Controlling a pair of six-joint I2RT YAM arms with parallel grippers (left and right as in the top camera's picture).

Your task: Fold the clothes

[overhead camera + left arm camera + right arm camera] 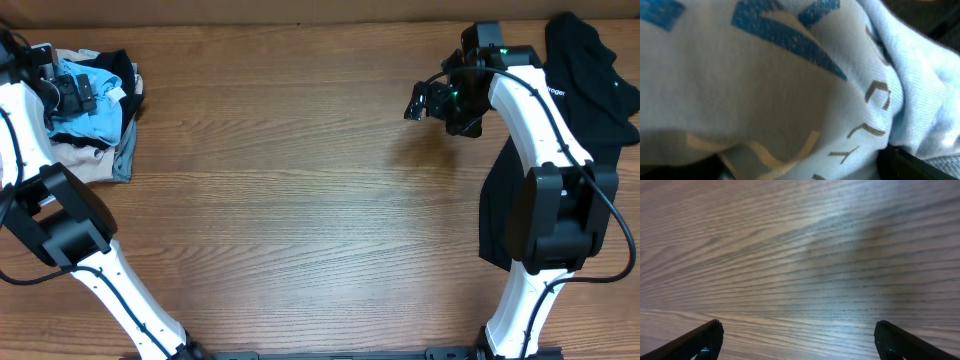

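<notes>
The sky-blue T-shirt [92, 122] lies crumpled on top of a pile of clothes at the far left of the table. My left gripper [73, 93] is pressed down into this pile. In the left wrist view the T-shirt [790, 85], with blue and orange print and lettering, fills the frame. It lies between my left gripper's [800, 169] spread fingers, of which both show in part. A black top [585, 70] with a small white logo lies at the far right. My right gripper [415, 103] is open and empty over bare wood [797, 340].
The pile at the left also holds a black garment [122, 65] and a grey-beige one [95, 160]. Dark fabric [493, 215] lies on the table under the right arm. The wooden table [300, 200] spans the view between the arms.
</notes>
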